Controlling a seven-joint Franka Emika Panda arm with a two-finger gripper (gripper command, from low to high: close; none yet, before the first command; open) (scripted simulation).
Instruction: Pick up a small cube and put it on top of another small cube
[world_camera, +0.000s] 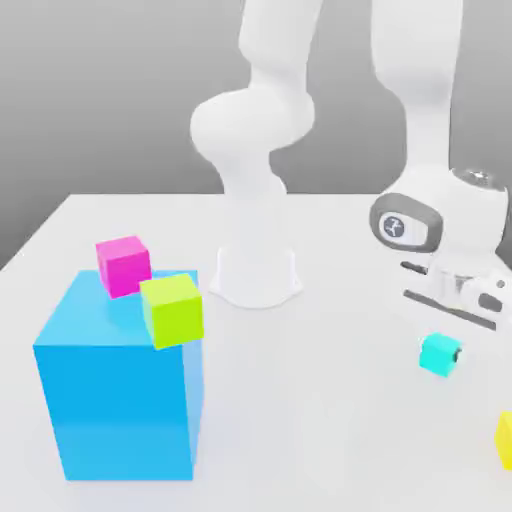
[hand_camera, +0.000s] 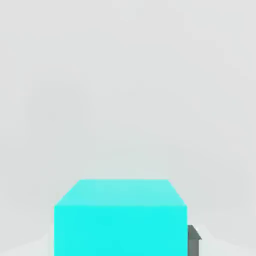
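You have the cube gripped; the stacking is all still to do.

Exterior view: your gripper is clamped on the small cube, low at that view's right, well apart from the magenta cube and lime cube. Hand view: the small cube sits close, one finger against its side.

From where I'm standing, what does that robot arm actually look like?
The arm is glossy white, built of smooth rounded segments rising from a round white base. Its hand is a white block with a grey-rimmed oval panel bearing a small round emblem. A dark grey finger shows in the hand view. No cables are visible.
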